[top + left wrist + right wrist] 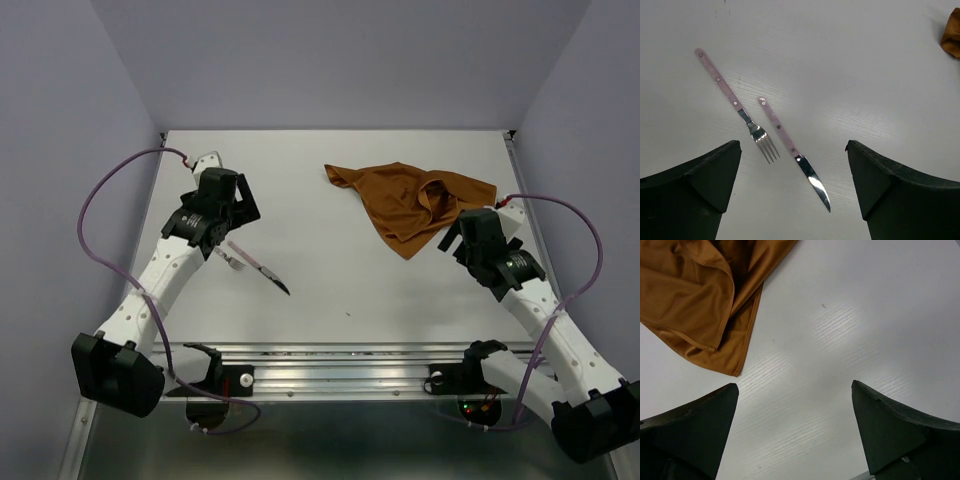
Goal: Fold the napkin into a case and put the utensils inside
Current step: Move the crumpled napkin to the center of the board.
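The napkin [410,205] lies crumpled at the upper right of the counter [340,270], limp and light, likely best pinched at a hem corner, while fork [737,107] and knife [795,155], thin and slippery, lie at left, with left jaws and right jaws both wide apart, empty.

Crumpled napkin [405,203] (rust-orange); fork [736,106] beside knife [790,146].
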Controlling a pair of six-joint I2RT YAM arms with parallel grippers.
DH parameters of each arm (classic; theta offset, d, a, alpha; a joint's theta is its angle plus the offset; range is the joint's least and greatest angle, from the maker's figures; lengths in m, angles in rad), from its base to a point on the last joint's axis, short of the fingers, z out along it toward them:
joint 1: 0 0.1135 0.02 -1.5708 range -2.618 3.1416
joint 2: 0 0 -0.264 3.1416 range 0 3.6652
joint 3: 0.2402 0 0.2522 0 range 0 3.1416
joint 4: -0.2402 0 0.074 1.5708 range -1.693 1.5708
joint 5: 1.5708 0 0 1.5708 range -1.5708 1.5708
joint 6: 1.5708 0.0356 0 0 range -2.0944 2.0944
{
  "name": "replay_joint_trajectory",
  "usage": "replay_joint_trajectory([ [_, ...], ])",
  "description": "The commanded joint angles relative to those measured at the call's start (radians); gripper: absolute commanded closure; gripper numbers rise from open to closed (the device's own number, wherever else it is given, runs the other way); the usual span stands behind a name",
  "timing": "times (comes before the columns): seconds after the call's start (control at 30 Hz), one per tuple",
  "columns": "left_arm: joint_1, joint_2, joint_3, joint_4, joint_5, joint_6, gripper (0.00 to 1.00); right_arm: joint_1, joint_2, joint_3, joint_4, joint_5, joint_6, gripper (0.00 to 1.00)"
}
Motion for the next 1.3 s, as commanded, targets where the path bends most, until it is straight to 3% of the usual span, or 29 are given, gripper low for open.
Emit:
replay_joint_trajectory([
  [0.0, -0.004, 0.056, 0.082, -0.072, -0.049, -0.018, 0.01, -0.007, 0.002, -0.004, 0.027, 0.019, 0.02, 0.0],
  [0.2, -0.004, 0.109, 0.108, -0.092, -0.005, -0.029, 0.01, -0.007, 0.023, -0.01, 0.036, -0.033, -0.024, 0.0],
  [0.3, -0.004, 0.077, 0.103, -0.044, 0.075, 0.022, 0.01, -0.007, 0.022, -0.04, 0.108, -0.179, -0.096, 0.0],
  [0.43, -0.005, 0.018, 0.059, 0.07, 0.367, 0.088, 0.01, -0.007, 0.037, -0.067, 0.195, -0.284, -0.081, 0.0],
  [0.57, -0.012, -0.066, 0.011, 0.127, 0.379, 0.066, 0.02, -0.007, 0.09, -0.106, 0.297, -0.324, -0.046, 0.01],
  [0.63, -0.012, -0.094, -0.016, 0.137, 0.331, 0.057, 0.02, -0.007, 0.141, -0.108, 0.334, -0.321, -0.017, 0.07],
  [0.87, -0.012, -0.141, -0.045, 0.131, 0.291, 0.047, 0.02, -0.007, 0.306, -0.128, 0.519, -0.362, 0.046, 0.56],
  [0.9, -0.012, -0.144, -0.047, 0.131, 0.29, 0.045, 0.02, -0.007, 0.328, -0.13, 0.542, -0.37, 0.065, 0.59],
  [1.1, -0.012, -0.124, -0.027, 0.083, 0.351, 0.071, 0.02, -0.007, 0.423, -0.137, 0.662, -0.336, 0.157, 0.58],
  [1.27, -0.012, -0.149, -0.047, 0.078, 0.331, 0.066, 0.02, -0.007, 0.506, -0.107, 0.676, -0.308, 0.175, 0.49],
])
